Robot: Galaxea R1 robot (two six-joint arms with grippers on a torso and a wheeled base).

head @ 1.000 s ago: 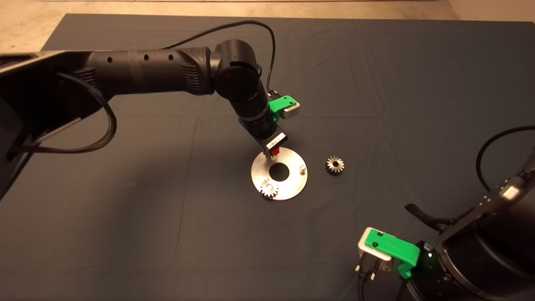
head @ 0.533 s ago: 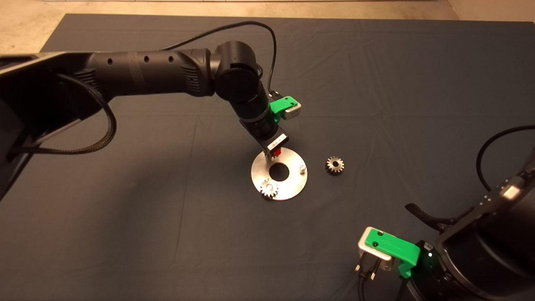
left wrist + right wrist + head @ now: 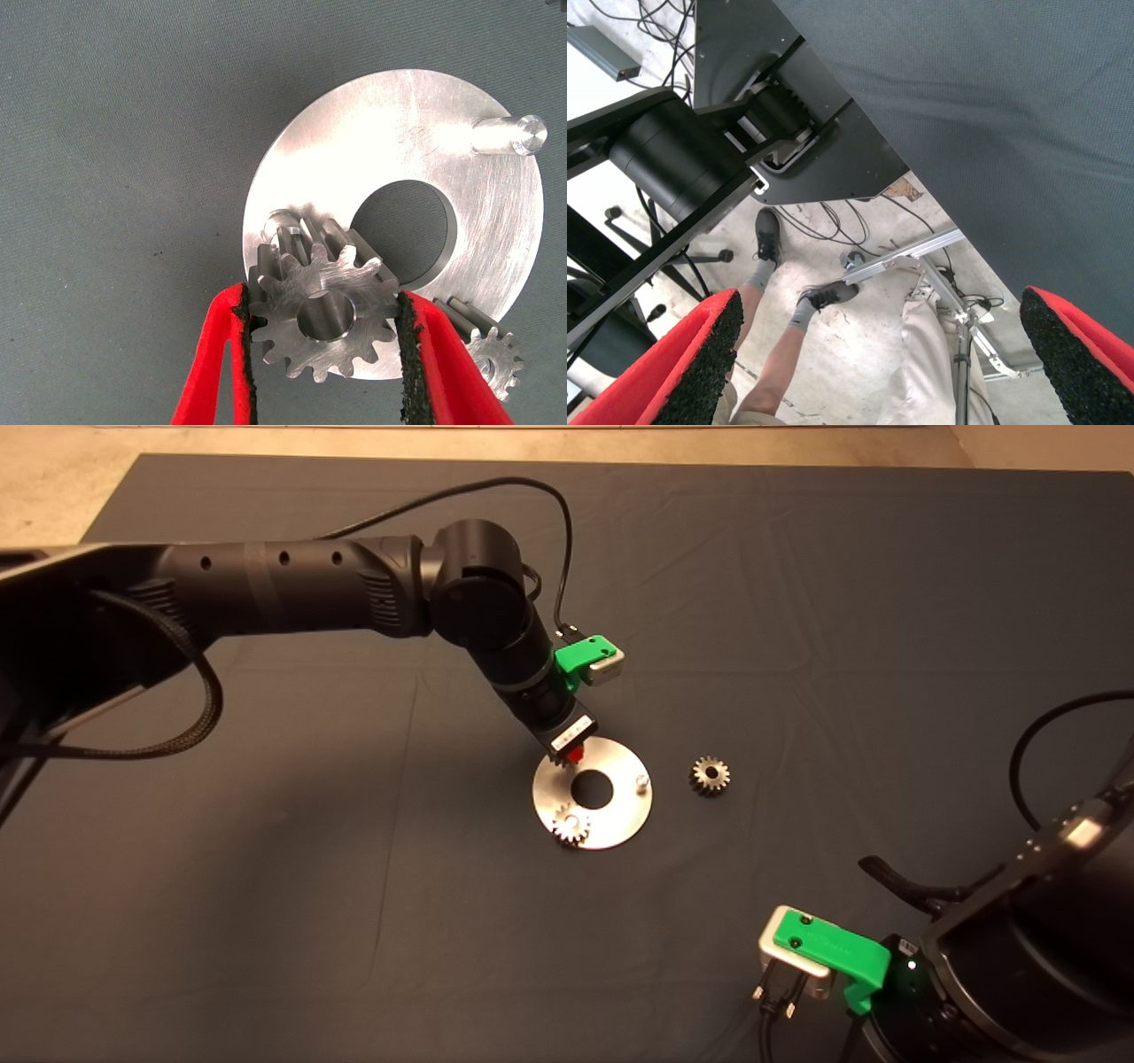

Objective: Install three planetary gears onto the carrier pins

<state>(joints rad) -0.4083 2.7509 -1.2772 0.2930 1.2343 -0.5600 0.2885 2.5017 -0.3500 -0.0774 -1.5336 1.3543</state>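
Dark mat (image 3: 266, 850) covers the table. My left arm has drawn back slightly; my left gripper (image 3: 323, 323) stays clamped on a second planetary gear (image 3: 323, 319) not yet on its carrier pin (image 3: 283, 217). Two pins remain bare, the spare gear (image 3: 709, 775) beside the disc (image 3: 620, 819).

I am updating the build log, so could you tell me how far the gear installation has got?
One gear already sits on its pin. The left hand grips a second gear above the disc. A third gear lies on the mat beside the disc. The right hand waits, open.
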